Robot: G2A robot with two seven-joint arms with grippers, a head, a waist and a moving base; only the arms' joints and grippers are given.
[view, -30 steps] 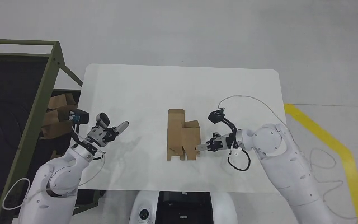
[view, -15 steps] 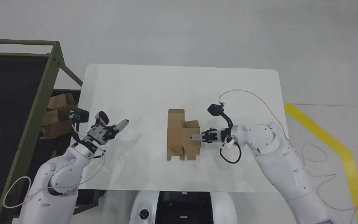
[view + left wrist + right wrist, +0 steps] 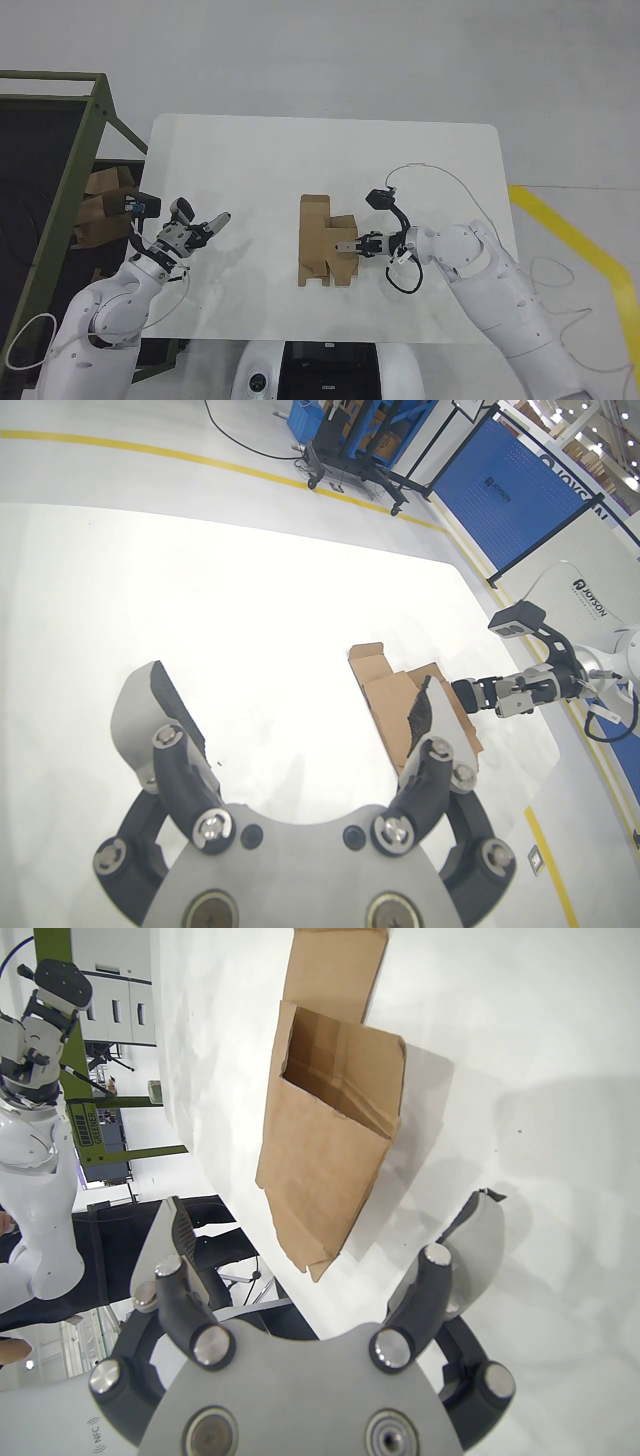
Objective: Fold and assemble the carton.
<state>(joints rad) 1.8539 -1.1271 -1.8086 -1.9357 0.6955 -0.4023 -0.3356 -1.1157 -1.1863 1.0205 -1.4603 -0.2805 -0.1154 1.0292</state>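
Carton [image 3: 325, 255] lies half formed on the counter [image 3: 300, 160], just ahead of my released, empty right pincer [image 3: 348, 245]; contact unclear. Left pincer [image 3: 200, 214], released, is well apart. Flaps look unclosed, so folding remains.

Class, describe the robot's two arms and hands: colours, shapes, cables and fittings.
The left arm and right arm are glossy white rounded shells. The left hand and right hand each have a silver plate, black links and two pale fingers with black ribbed pads. A black camera bracket tops each wrist; a black cable loops at the right wrist.
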